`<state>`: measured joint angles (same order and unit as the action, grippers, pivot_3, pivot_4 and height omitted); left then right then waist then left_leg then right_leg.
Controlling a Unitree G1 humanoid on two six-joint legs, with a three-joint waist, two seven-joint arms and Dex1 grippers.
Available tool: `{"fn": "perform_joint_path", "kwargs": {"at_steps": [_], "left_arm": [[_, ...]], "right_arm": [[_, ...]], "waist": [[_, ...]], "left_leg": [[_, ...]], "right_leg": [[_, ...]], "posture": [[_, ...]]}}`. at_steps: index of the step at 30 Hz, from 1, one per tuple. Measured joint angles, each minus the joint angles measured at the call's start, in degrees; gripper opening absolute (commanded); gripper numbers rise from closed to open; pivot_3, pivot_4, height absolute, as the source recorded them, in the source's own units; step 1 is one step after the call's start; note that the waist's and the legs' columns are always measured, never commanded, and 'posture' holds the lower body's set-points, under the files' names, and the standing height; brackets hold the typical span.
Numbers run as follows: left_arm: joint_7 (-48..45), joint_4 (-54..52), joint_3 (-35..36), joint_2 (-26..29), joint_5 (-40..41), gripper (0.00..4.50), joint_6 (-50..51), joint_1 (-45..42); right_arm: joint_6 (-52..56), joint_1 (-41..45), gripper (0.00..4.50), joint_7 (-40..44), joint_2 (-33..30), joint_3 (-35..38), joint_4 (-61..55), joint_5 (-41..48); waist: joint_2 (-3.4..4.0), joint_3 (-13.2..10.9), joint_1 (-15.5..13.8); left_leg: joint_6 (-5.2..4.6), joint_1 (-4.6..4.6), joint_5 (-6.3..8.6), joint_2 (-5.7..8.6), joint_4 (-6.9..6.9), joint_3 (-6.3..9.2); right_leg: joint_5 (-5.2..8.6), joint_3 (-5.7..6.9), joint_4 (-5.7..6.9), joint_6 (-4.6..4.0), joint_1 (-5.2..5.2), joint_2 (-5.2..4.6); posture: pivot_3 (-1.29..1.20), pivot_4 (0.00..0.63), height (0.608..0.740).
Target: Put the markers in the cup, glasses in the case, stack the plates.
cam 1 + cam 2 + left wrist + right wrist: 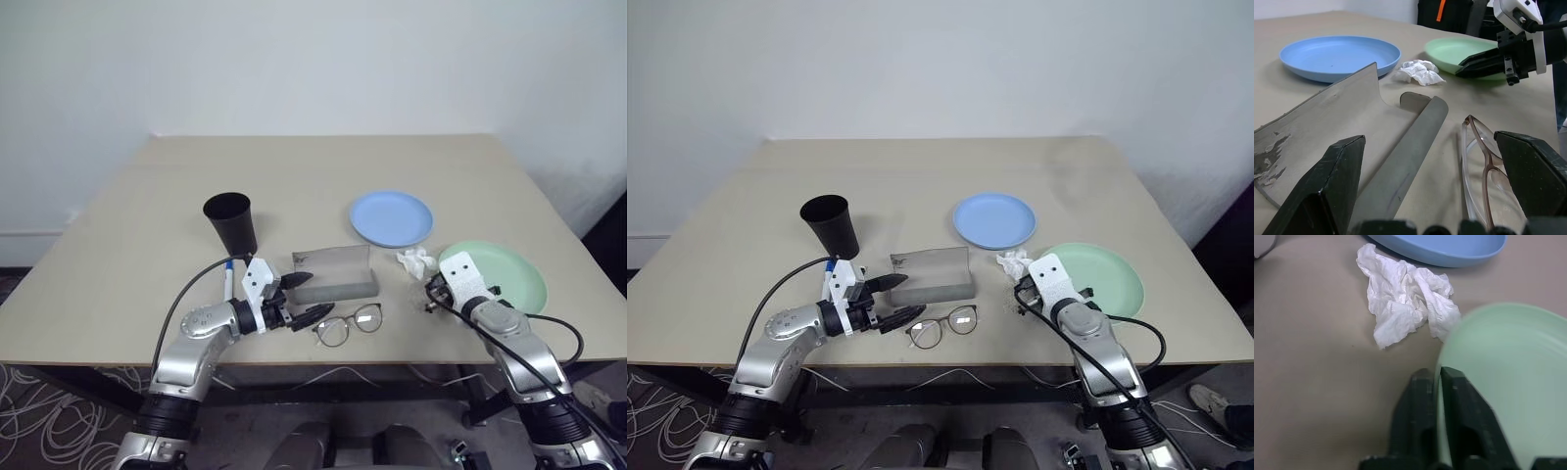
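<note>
two plates (392,217) — one cup (231,222)

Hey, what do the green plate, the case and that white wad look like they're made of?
Green plate: likely plastic, matte mint, with a thin smooth rim; the shut right gripper pinches that rim.
Case: grey, dull and fabric- or felt-like over a stiff shell, scuffed on the open lid; exact material unclear.
White wad: crumpled tissue paper, soft and creased.

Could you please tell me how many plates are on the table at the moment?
2. The light blue plate lies beyond the open case. The mint green plate lies nearer on the robot's right, its rim pinched by the right gripper.
</note>
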<state>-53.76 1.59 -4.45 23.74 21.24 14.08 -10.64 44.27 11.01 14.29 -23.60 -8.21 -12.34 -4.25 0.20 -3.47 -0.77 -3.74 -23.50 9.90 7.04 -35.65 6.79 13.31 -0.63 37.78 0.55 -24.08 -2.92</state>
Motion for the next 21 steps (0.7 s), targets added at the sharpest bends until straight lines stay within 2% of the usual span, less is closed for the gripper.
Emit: {"fn": "perform_joint_path", "kwargs": {"at_steps": [13,21], "left_arm": [[-0.01,0.0,0.0,-0.01,-0.03,4.5,-0.05,-0.41],[0.0,0.0,-0.03,-0.02,-0.06,4.5,-0.21,-0.48]], "right_arm": [[0.78,1.37,0.04,-1.53,0.75,-0.58,0.93,-2.67],[-9.28,4.81,0.04,-0.29,-3.46,-2.1,3.91,-5.45]], "waist": [[0.01,0.0,0.06],[0.02,0.0,0.1]], "left_leg": [[0.0,0.0,0.0,0.0,-0.05,0.0],[0.0,0.0,0.0,0.0,-0.09,-0.01]], "right_leg": [[-0.05,0.0,0.02,0.01,0.0,0.01],[-0.05,0.01,0.02,0.02,0.01,0.01]], "posture": [[0.0,0.0,0.736],[0.0,0.0,0.736]]}}
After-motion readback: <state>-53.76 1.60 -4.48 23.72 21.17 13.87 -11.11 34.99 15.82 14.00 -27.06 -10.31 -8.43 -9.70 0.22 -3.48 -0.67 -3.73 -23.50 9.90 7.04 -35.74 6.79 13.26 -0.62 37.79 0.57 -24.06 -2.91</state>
